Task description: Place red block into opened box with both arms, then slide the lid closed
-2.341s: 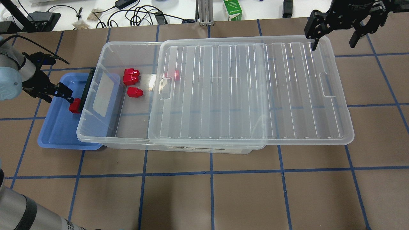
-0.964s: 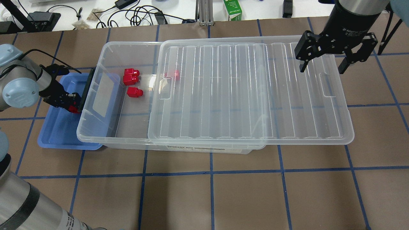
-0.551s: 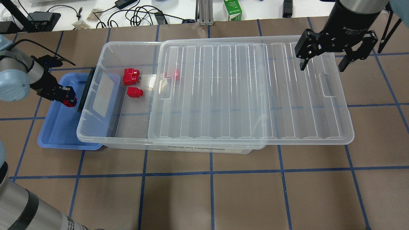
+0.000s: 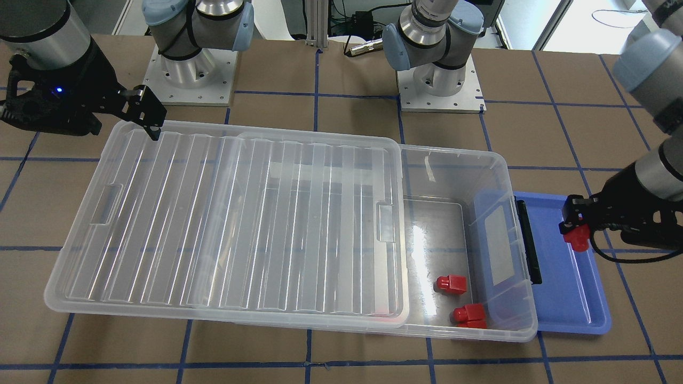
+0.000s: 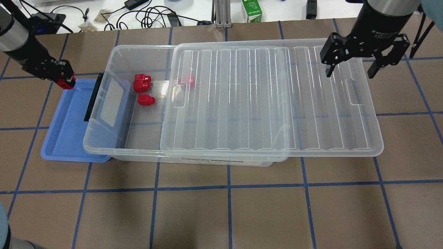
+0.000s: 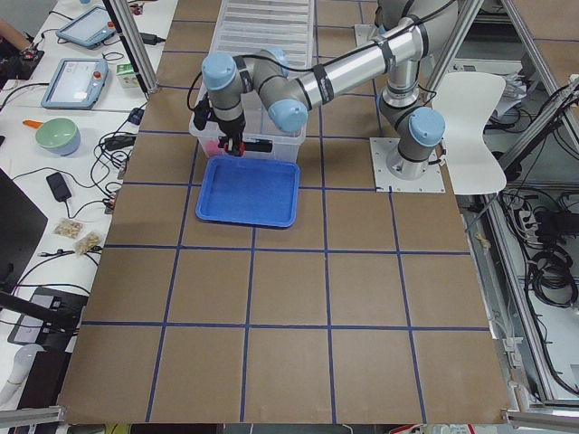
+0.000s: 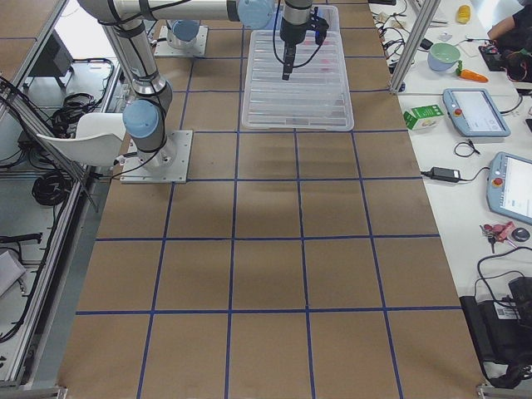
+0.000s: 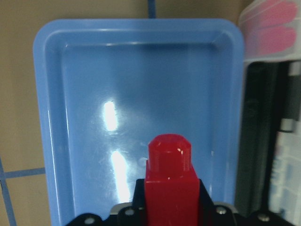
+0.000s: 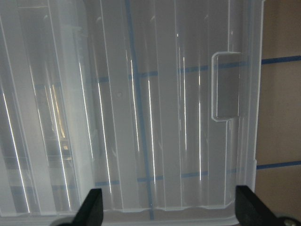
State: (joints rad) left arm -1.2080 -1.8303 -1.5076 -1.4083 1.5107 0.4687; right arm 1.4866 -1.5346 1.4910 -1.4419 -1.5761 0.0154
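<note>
The small glossy red plastic block is clamped in the left gripper over the far corner of the blue tray, not yet dropped into the clear plastic box, whose ribbed lid is unclosed beneath the open-jawed right gripper.

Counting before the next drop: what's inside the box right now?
Three red blocks lie in the open end of the box. A blurred red shape shows under the edge of the lid, likely a fourth. The lid blurs the rest; I cannot rule out more.
</note>
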